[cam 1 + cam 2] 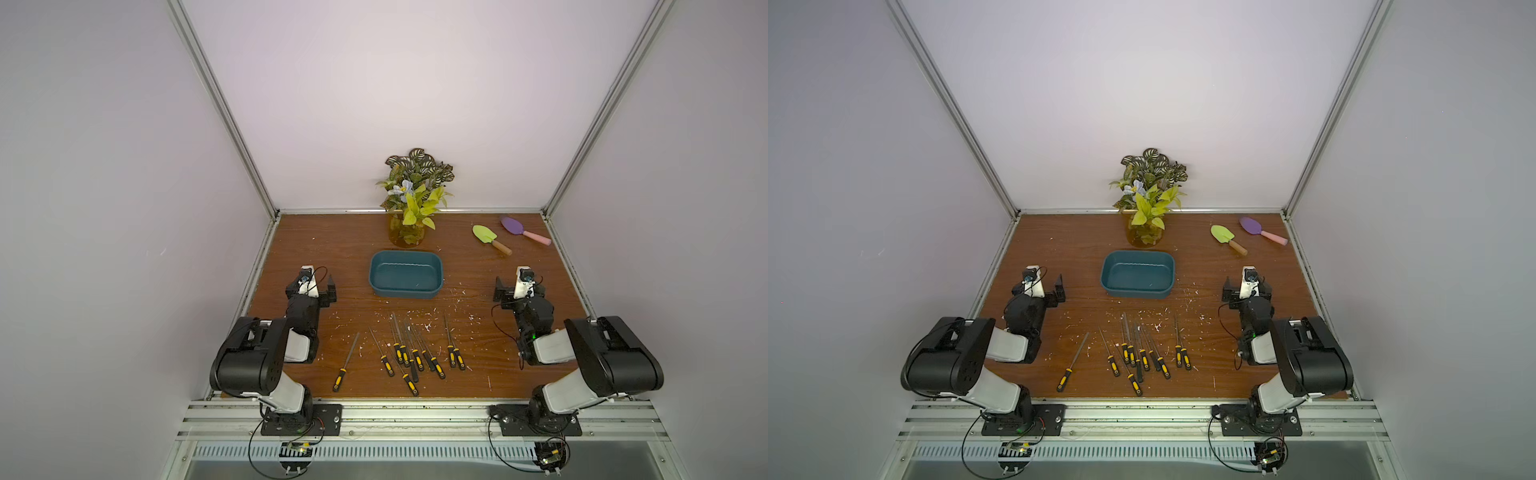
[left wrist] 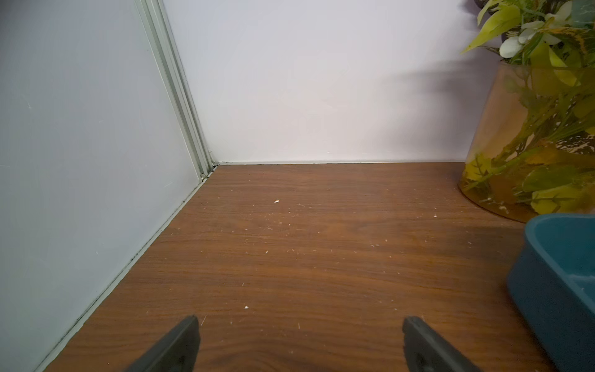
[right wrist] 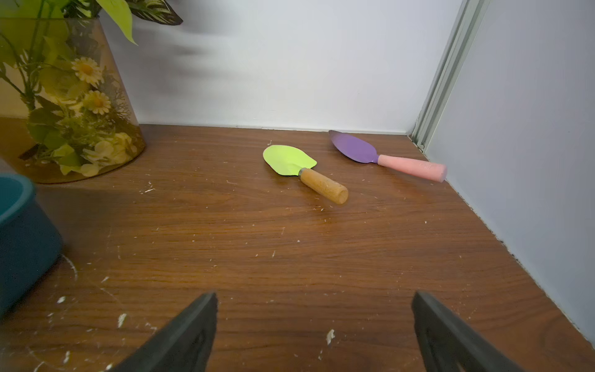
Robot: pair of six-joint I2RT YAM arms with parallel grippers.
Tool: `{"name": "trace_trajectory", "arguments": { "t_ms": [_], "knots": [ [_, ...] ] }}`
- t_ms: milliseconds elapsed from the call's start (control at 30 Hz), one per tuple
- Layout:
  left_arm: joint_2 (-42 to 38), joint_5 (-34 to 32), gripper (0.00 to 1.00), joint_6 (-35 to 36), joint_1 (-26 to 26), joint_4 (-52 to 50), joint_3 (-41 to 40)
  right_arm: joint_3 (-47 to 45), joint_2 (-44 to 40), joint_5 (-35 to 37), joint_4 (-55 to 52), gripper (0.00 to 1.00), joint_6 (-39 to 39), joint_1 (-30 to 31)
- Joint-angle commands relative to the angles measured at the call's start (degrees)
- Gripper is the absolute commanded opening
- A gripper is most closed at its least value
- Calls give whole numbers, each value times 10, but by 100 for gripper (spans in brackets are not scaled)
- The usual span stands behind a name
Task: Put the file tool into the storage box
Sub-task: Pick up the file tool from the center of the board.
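The storage box [image 1: 405, 275] [image 1: 1138, 275], a dark teal tub, stands empty at mid-table; its corner shows in the left wrist view [image 2: 560, 290] and the right wrist view [image 3: 22, 238]. Several file tools [image 1: 415, 353] [image 1: 1144, 355] with black-and-yellow handles lie in a loose row nearer the front, and a single file [image 1: 345, 368] [image 1: 1072, 362] lies apart to their left. My left gripper [image 1: 311, 283] [image 1: 1038, 284] [image 2: 301, 319] hovers left of the box, open and empty. My right gripper [image 1: 521, 284] [image 1: 1248, 286] [image 3: 315, 293] hovers right of the box, open and empty.
An amber glass vase [image 1: 407, 235] [image 2: 521, 154] [image 3: 74, 128] of artificial plants stands just behind the box. A green trowel [image 1: 490, 239] [image 3: 299, 167] and a purple trowel [image 1: 523, 230] [image 3: 380, 153] lie at the back right. White walls close three sides; pale flecks dot the wooden table.
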Motion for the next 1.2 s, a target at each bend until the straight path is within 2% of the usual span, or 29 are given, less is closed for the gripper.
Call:
{"name": "trace_trajectory", "arguments": {
  "t_ms": [0, 767, 867, 967, 1067, 1133, 1167],
  "knots": [
    [0, 10, 100, 5, 7, 8, 4, 10, -1, -3, 16, 99, -4, -2],
    [2, 9, 99, 5, 7, 8, 4, 8, -2, -1, 19, 99, -5, -2],
    [0, 7, 99, 6, 6, 8, 3, 10, -26, 29, -3, 100, 7, -2],
    [-41, -59, 100, -10, 1, -43, 17, 4, -67, 71, -26, 100, 20, -2],
    [-107, -114, 100, -24, -2, -115, 29, -2, -119, 80, -61, 99, 23, 1],
    [-152, -129, 99, -31, -8, -116, 15, 12, -160, 98, -129, 99, 46, 1],
    [-182, -141, 100, -58, -8, -117, 6, 29, -188, 113, -180, 99, 80, 1]
  ]
}}
